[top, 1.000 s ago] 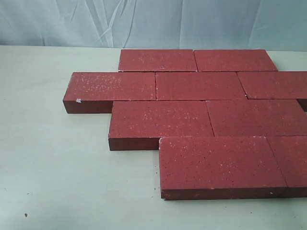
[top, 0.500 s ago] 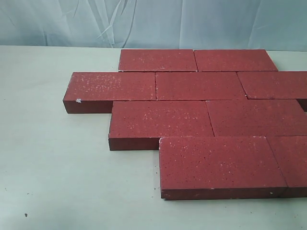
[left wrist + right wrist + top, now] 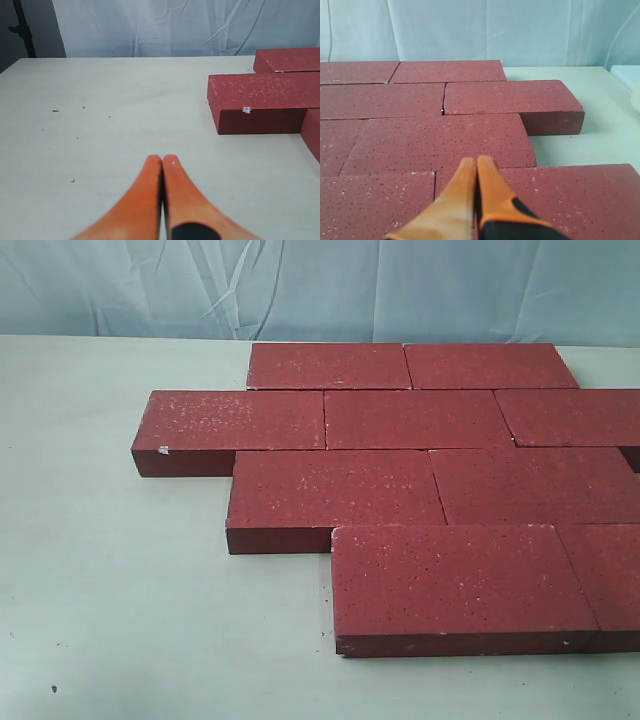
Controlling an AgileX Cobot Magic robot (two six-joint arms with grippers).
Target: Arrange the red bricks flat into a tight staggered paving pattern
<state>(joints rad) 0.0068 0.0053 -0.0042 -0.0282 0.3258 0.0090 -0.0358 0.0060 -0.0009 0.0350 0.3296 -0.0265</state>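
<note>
Several dark red speckled bricks [image 3: 420,455] lie flat on the pale table [image 3: 120,590] in staggered rows, edges touching. The leftmost brick [image 3: 235,422] shows in the left wrist view as brick [image 3: 260,100], apart from my left gripper [image 3: 161,159], which is shut and empty over bare table. My right gripper [image 3: 476,161] is shut and empty well above the table, pointing nearly level. Neither gripper appears in the exterior view.
A pale wrinkled backdrop [image 3: 320,285] hangs behind the table. Bare table surface [image 3: 100,115] stretches left of the bricks. A white object's edge [image 3: 634,85] sits at the far right of the right wrist view.
</note>
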